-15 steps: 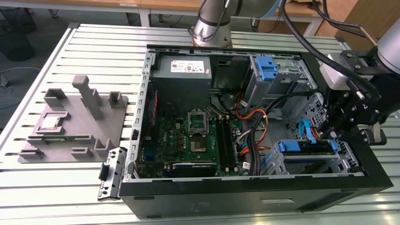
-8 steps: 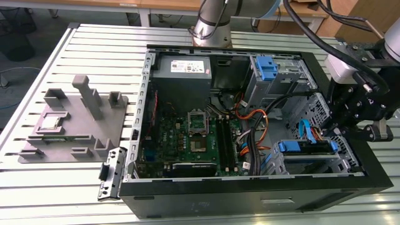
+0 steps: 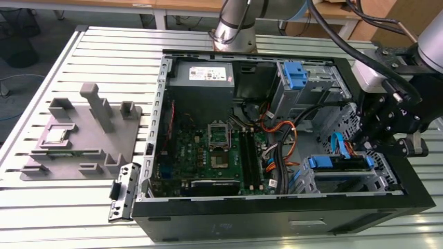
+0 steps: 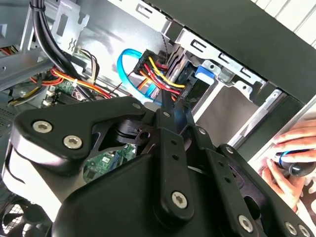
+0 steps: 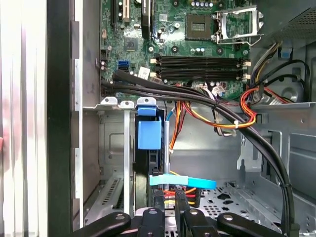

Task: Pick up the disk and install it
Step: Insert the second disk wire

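The counter (image 3: 76,46) is a pale metal top of parallel slotted rails. An open black computer case (image 3: 277,218) lies on its side directly on it, taking up the part under and around the jaws, which hang over the case's far edge at the exterior view's right. Well away from the jaws, across the case, a grey moulded fixture block (image 3: 83,140) with upright posts rests on the rails. A silver bracket (image 3: 122,192) lies beside the case's corner.

We see black cables (image 5: 212,101) crossing above the drive cage (image 5: 116,148), crowding it. At the frame's lower right, the perforated case floor (image 5: 232,197) beside it lies open.
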You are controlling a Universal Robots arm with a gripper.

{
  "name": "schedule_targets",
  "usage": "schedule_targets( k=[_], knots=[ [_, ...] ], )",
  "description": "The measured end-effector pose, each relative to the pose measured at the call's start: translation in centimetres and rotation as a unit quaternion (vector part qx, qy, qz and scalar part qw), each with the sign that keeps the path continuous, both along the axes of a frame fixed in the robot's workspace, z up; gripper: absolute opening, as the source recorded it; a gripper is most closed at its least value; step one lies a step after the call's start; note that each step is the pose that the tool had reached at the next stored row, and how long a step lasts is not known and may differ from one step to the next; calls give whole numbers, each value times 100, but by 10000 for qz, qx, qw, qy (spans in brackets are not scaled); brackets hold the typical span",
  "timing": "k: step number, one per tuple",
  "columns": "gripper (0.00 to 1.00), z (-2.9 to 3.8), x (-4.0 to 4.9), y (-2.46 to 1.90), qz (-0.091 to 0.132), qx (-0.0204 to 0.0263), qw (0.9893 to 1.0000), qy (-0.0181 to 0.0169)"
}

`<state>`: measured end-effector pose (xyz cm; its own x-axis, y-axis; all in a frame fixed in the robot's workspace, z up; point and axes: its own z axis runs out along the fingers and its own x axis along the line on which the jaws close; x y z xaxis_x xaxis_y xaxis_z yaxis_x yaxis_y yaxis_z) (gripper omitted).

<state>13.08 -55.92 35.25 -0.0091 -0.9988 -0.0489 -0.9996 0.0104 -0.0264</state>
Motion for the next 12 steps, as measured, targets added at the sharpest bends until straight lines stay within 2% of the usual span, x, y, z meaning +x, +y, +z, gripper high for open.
schedule_targets(
  k=[3, 12],
  knots=[
    [24, 40, 0, 1, 0, 0, 10000, 0],
    [24, 56, 0, 1, -1, 1, 10000, 0]
  ],
)
